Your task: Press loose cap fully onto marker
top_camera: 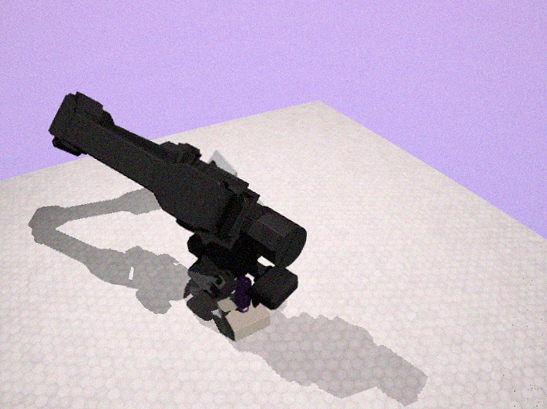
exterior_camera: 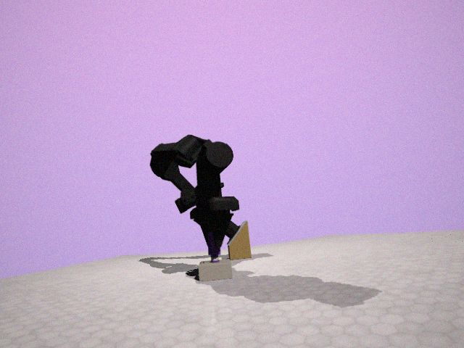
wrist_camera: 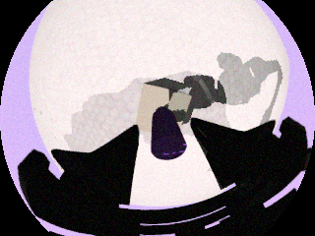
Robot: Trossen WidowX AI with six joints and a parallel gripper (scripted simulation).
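Observation:
The cream holder block [top_camera: 250,322] [exterior_camera: 215,271] [wrist_camera: 152,105] sits on the table under my gripper. A short pale and purple part of the marker [exterior_camera: 214,259] shows just above the block. The dark purple cap [top_camera: 243,290] [exterior_camera: 212,243] [wrist_camera: 168,138] stands upright over the marker, in line with it. How fully it is seated cannot be told. My gripper [top_camera: 240,302] [exterior_camera: 214,253] [wrist_camera: 164,125] is open, low over the block, with its fingers apart on both sides of the cap. In the wrist view, gaps show between the cap and both fingers.
A wedge-shaped block [top_camera: 223,162] [exterior_camera: 240,245] with a tan side and a grey sloping top stands behind the holder, partly hidden by the arm. The arm's shadow falls on the table [top_camera: 408,293] [exterior_camera: 112,307] on both sides of the holder.

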